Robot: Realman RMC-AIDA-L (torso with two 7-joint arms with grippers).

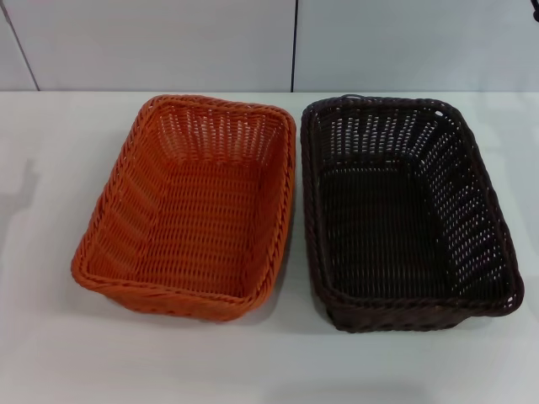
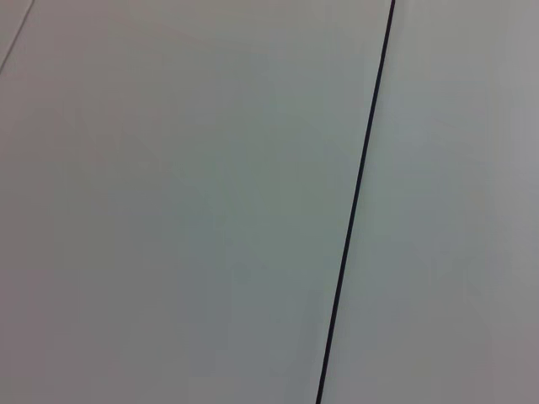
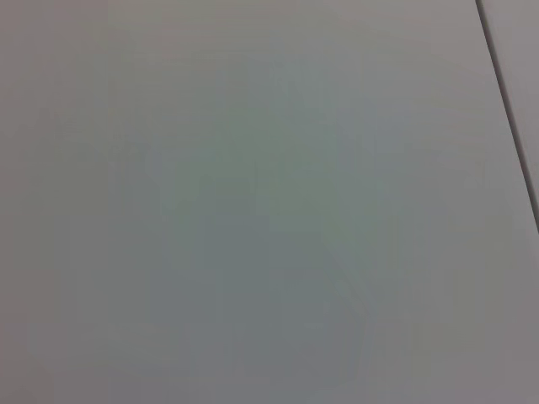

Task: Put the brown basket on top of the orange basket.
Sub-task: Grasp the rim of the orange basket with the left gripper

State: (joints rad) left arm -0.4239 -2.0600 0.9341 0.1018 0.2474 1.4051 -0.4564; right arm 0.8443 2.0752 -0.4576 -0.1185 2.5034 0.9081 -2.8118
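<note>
— How many baskets are on the table (image 1: 50,252)?

— Two in all. One orange basket (image 1: 195,206) and one brown basket (image 1: 404,210), both woven and rectangular.

— Anything inside either one?

— Nothing to count; each shows only its own woven floor.

— And how many tables?

— One white table carries both baskets.

— What is behind it?

— A pale wall (image 1: 152,42) made of panels. The head view shows three panels, split by two dark seams.

— Do the wrist views add anything?

— The left wrist view shows one dark seam (image 2: 358,194) across a plain pale surface, and the right wrist view shows one seam (image 3: 509,109) near a corner.

— So the tally?

— Two baskets, one of each colour, and one table.
</note>
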